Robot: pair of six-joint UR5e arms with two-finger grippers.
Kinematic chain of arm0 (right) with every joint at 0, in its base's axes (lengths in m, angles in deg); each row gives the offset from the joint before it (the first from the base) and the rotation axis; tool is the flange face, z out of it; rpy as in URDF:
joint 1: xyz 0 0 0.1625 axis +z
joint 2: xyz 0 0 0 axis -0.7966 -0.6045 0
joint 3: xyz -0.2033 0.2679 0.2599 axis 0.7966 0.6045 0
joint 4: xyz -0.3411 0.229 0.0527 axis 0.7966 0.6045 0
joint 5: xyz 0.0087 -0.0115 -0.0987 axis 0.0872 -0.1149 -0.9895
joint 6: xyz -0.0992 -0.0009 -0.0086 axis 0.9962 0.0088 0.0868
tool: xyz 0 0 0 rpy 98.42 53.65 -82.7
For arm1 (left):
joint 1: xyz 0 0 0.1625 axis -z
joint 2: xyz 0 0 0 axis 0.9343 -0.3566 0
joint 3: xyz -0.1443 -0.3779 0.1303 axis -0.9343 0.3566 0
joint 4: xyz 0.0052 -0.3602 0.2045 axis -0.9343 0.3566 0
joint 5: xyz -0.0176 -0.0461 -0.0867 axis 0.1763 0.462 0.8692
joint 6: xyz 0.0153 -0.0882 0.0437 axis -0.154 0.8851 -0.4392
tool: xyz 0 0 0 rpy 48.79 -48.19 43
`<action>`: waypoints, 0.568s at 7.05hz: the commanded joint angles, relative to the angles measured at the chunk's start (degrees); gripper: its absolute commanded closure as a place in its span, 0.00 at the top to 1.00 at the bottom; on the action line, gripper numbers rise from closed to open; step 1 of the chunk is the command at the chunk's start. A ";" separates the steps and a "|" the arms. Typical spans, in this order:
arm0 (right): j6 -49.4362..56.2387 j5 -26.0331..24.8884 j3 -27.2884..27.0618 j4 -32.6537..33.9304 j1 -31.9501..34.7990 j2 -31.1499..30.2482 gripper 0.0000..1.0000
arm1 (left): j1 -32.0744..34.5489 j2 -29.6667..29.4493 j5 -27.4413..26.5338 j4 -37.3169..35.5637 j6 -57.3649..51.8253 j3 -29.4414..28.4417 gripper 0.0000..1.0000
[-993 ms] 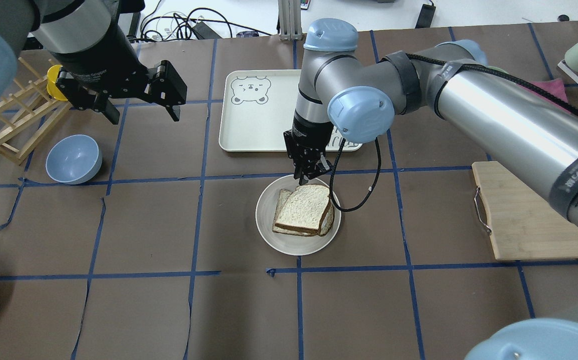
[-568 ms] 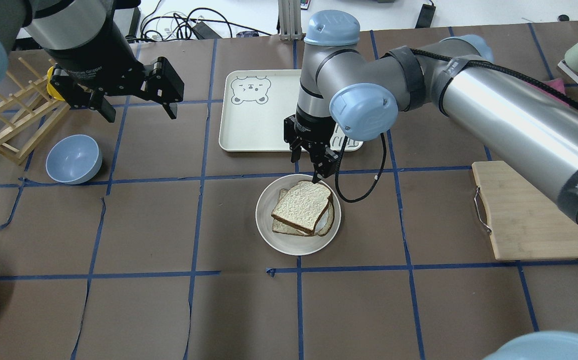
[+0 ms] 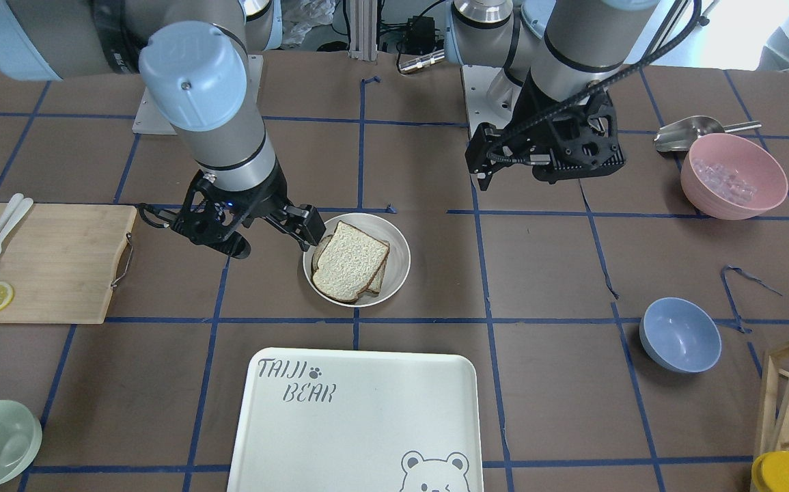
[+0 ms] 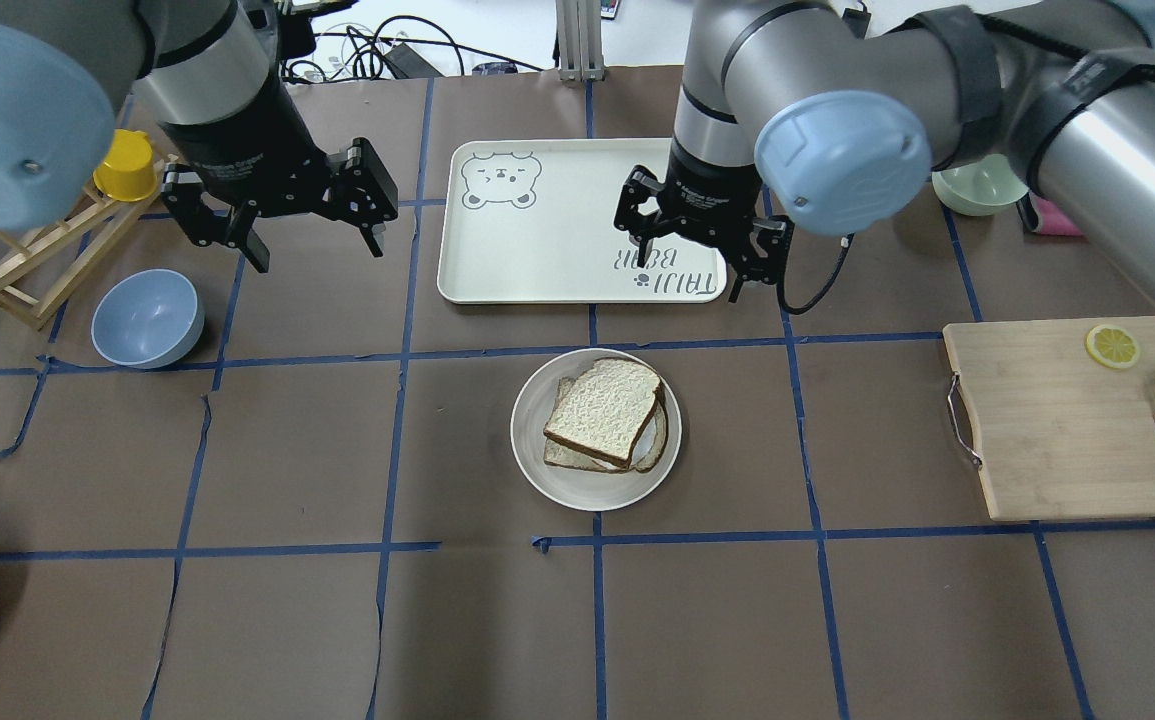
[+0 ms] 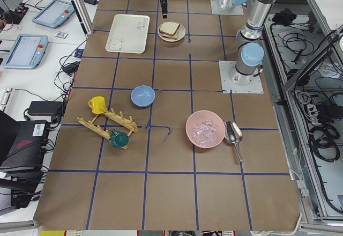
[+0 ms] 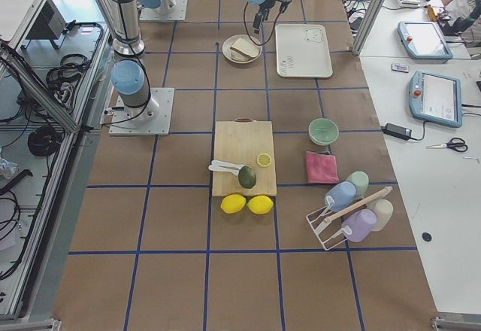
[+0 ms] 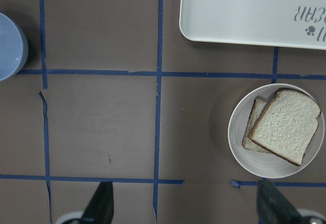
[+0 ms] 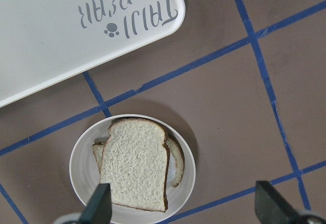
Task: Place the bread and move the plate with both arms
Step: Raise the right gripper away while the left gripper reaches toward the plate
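- L gripper (image 4: pixel 317 250): jaws spread wide, raised above the table.
- Plate (image 4: pixel 527 450): apart from both jaws, nearer R's; bread (image 4: pixel 605 410) lies on it, atop a 2nd slice.
- R gripper (image 4: pixel 689 278): jaws spread, holding nothing, prob. raised near tray (image 4: pixel 537 250) corner.

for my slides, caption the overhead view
Bread stacked on the plate; left gripper and right gripper open, neither touching it.
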 commanded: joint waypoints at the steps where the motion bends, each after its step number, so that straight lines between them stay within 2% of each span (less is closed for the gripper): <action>1: 15.11 -0.35 0.81 -1.23 -1.29 -2.18 1.00 | 4.81 -1.93 1.94 -11.16 10.64 9.18 1.00; 2: 23.35 -0.52 0.72 -2.10 -1.64 -2.19 1.00 | 6.41 -3.15 1.95 -19.00 13.83 16.54 1.00; 3: 26.48 -1.66 0.81 -4.11 -2.34 -2.63 1.00 | 6.69 -4.12 3.78 -29.00 13.95 23.93 1.00; 4: 29.55 -4.98 0.81 -4.65 -4.26 -3.33 1.00 | 6.69 -5.00 8.15 -34.66 13.17 28.70 1.00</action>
